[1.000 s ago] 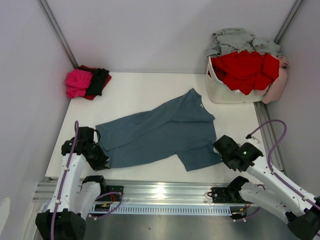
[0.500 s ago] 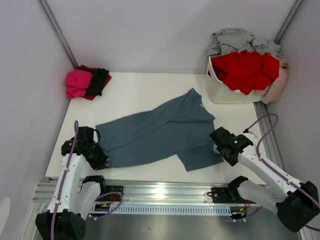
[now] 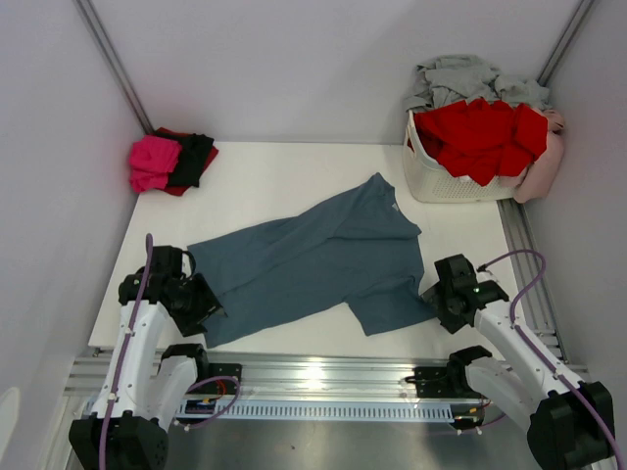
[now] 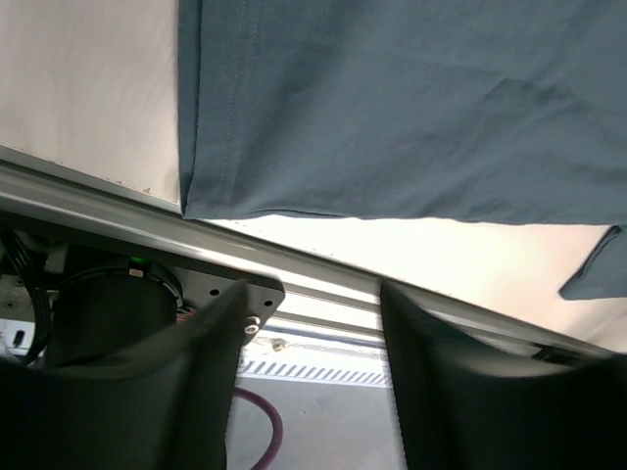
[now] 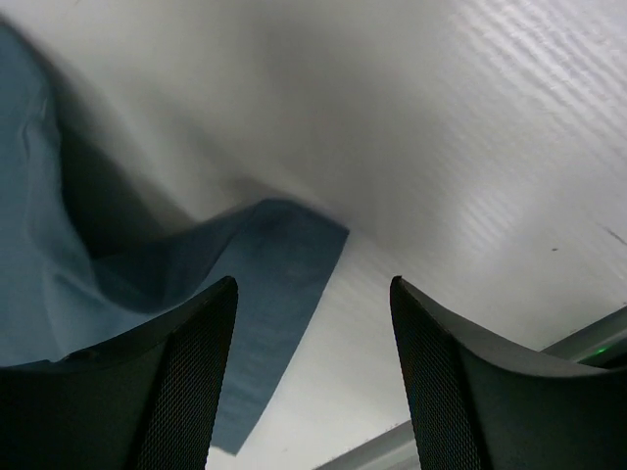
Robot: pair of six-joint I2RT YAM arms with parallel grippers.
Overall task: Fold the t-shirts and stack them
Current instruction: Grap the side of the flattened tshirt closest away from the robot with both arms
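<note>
No writing could be read anywhere; the blue shirt showed only a small pale mark at its collar, too small to make out. This shirt lay spread flat on the table, collar toward the far right and hem toward the near left, with one sleeve reaching toward the near edge.

The left gripper sat just off the shirt's near-left hem corner. Its fingers were spread wide with nothing between them, and in the left wrist view the hem corner lay just ahead of the tips, beside the metal rail. They did not touch the cloth.

The right gripper was at the shirt's near-right sleeve, also spread wide and clamped on nothing. The sleeve's edge lay under the gap between its fingers (whether a tip brushed the cloth could not be told).

Far right of the shirt stood a white basket holding a red shirt over a grey shirt. Far left of it lay a small pile: a pink shirt and a black shirt on red cloth
</note>
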